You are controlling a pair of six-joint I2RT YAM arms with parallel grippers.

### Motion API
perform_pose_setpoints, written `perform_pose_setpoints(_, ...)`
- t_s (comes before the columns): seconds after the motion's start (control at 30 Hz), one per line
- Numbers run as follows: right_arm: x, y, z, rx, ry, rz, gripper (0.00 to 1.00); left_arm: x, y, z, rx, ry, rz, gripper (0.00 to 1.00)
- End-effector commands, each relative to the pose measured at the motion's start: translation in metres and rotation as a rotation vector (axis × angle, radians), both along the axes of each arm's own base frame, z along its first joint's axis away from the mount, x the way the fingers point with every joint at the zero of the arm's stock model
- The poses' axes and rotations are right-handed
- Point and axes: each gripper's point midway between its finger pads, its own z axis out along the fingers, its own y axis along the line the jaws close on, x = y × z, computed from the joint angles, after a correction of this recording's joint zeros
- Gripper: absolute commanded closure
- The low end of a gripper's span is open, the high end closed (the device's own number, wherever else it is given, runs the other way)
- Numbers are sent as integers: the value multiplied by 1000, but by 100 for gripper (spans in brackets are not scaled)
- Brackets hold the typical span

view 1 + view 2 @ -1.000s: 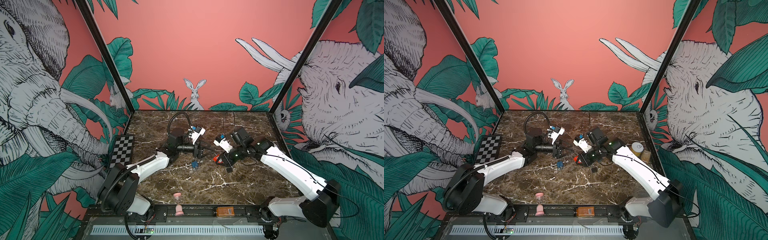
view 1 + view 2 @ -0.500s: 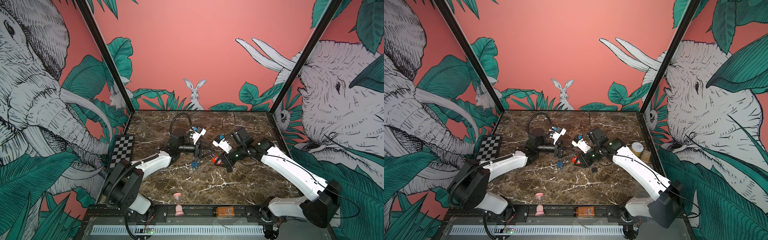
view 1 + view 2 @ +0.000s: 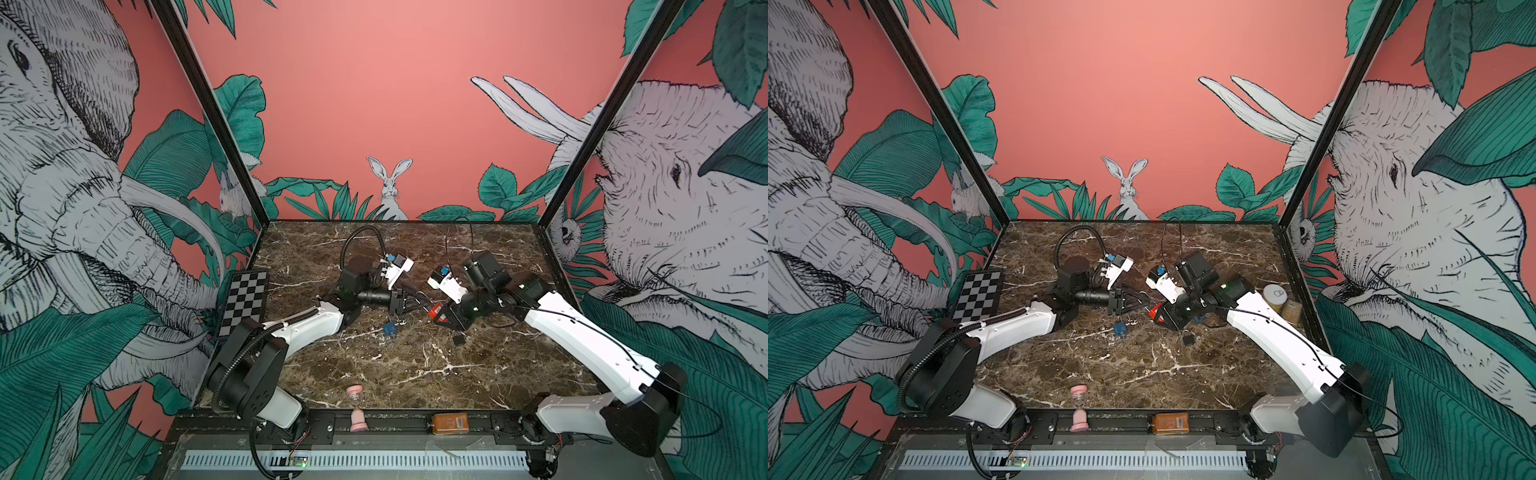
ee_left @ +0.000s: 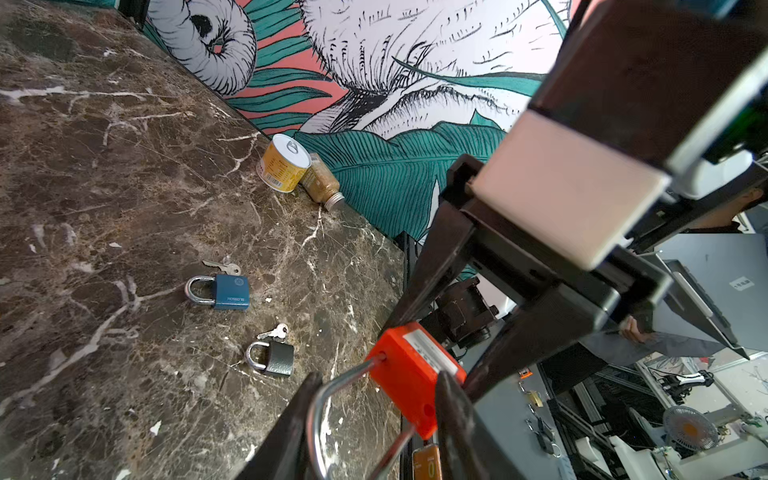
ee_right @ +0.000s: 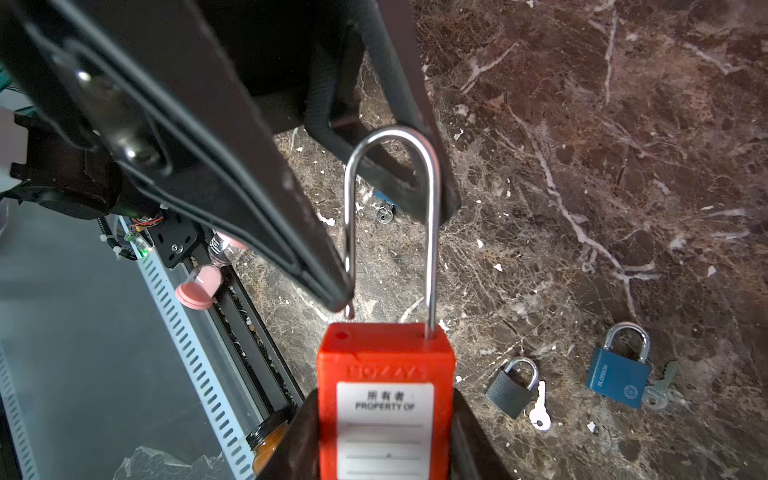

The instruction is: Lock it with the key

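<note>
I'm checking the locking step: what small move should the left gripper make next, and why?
Probably press the shackle down into the red padlock. The right gripper clamps its body, the left gripper straddles the shackle, and the shackle's free end sits just above its hole.

Booth, 3 walls. Back wall [image 3: 374, 83] salmon pink, w/ small white rabbit [image 3: 390, 183] & green leaves painted low. Side walls in both top views: b/w elephant mural [image 3: 62, 187] at left, big pale animal head [image 3: 673, 199] at right, teal foliage. Black corner posts [image 3: 219, 124]. Table [image 3: 415, 374] dark brown marble, white veins. Checkerboard panel [image 3: 245, 303] at its left edge. Grey slotted strip [image 3: 353, 459] along front. Light even, soft.
</note>
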Motion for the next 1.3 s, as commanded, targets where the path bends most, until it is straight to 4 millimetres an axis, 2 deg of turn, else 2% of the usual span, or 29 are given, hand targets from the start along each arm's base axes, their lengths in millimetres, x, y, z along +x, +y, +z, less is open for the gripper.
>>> perform_pose_setpoints(0.0,9,3,21,28,-115,23,100,-9,-5,13,-33,-20,-43,57)
perform_pose_setpoints(0.37,12,11,21,-27,-277,71,100,-7,-12,15,-42,-2,-34,64)
perform_pose_setpoints(0.6,9,12,26,6,-336,87,100,1,-15,11,-44,29,2,78)
perform_pose_setpoints(0.8,9,12,20,-15,-371,103,100,4,-20,13,-71,56,10,80)
perform_pose_setpoints(1.0,19,9,20,-49,-453,58,100,13,-24,9,-73,103,51,94)
perform_pose_setpoints(1.13,24,7,29,-32,-530,24,100,18,-27,5,-68,139,76,86)
perform_pose_setpoints(1.27,26,4,38,-13,-575,2,100,24,-28,-1,-54,163,112,63)
